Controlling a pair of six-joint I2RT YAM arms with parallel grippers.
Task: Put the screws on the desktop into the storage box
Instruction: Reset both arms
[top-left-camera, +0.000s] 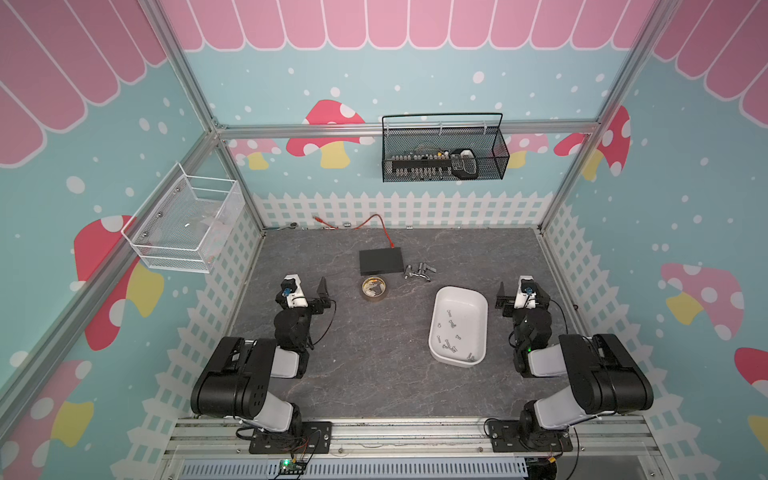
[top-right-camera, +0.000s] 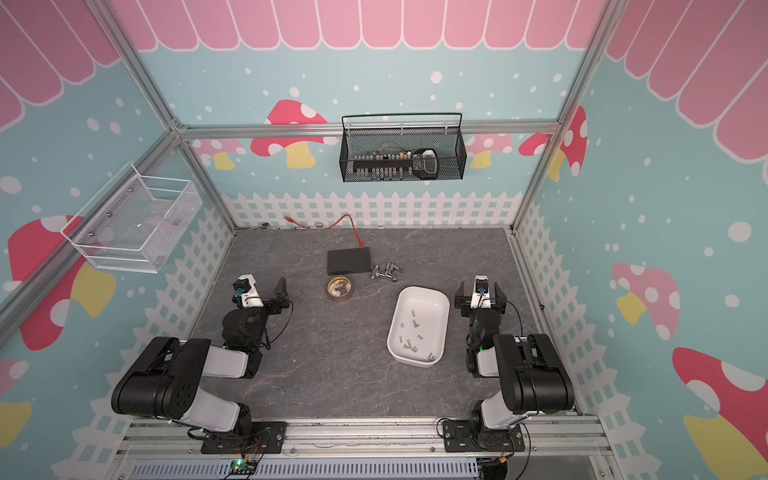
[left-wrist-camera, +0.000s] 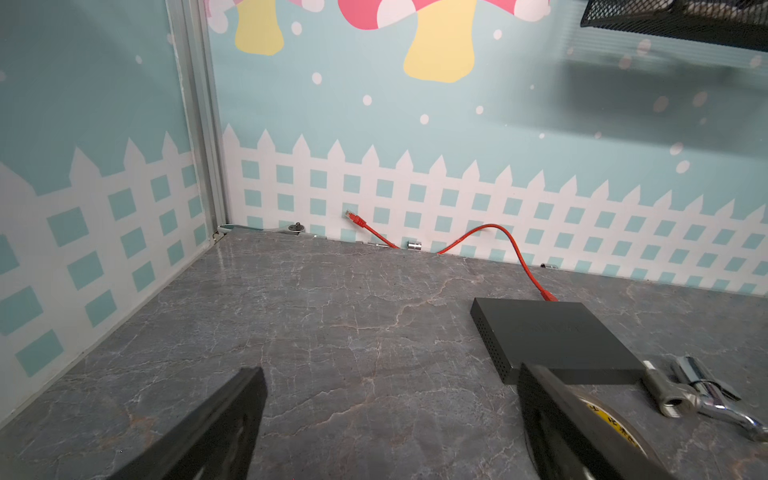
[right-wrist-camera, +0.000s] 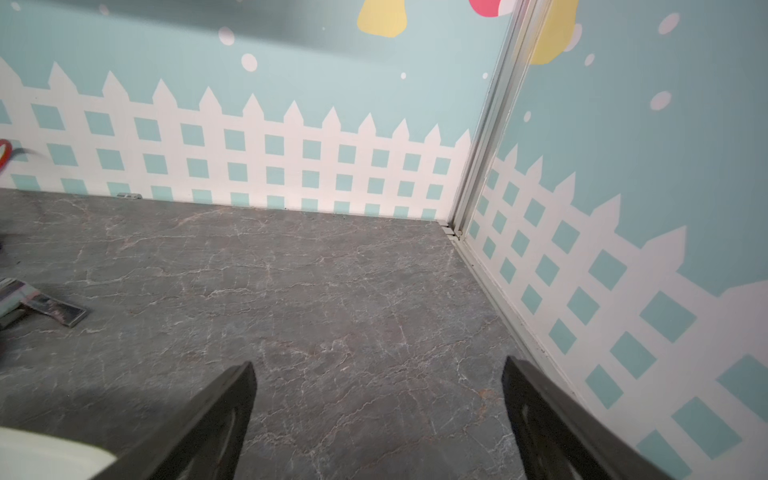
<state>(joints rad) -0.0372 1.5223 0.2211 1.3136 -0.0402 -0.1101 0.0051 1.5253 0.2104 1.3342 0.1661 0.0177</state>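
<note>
Where the storage box (top-left-camera: 462, 298) sits, screws (top-left-camera: 447, 344) lie scattered inside.

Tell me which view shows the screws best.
Either top view: in both top views the screws lie visible inside the white box. The right wrist view catches only a box corner; the left wrist view shows neither.

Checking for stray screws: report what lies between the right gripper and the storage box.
Only bare desktop lies between right gripper and storage box, in both top views.
</note>
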